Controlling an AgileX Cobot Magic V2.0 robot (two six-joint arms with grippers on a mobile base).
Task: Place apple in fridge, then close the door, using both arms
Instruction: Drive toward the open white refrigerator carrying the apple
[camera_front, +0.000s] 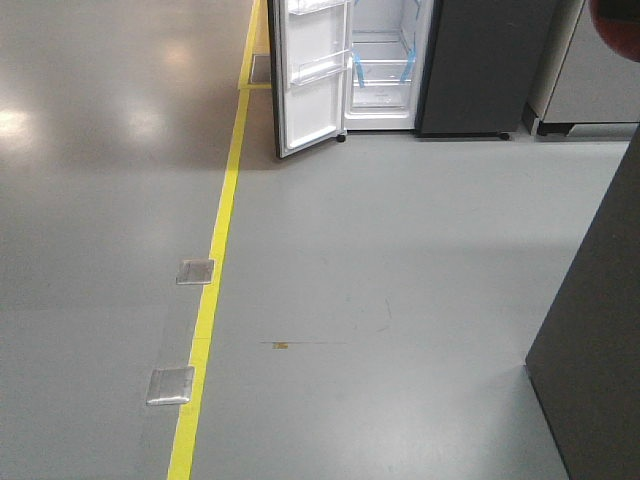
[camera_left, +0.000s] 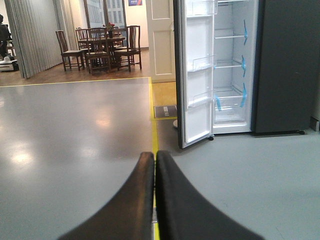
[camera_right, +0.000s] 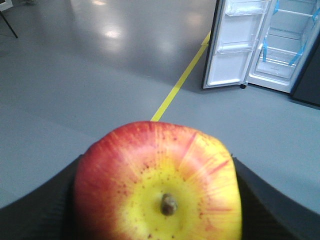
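So the right gripper (camera_right: 159, 222) clamps the apple (camera_right: 160, 170), left gripper (camera_left: 155, 167) is pinched together, but rolling to the far-off top-centre fridge (camera_front: 380, 40) could jostle it loose.

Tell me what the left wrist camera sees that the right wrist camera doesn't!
Only the left wrist view shows the left hand, closed and empty, and wooden chairs around a table far off. Only the right wrist view shows the apple, gripped in the right hand. Both show the fridge with its door standing open, and the yellow floor line.
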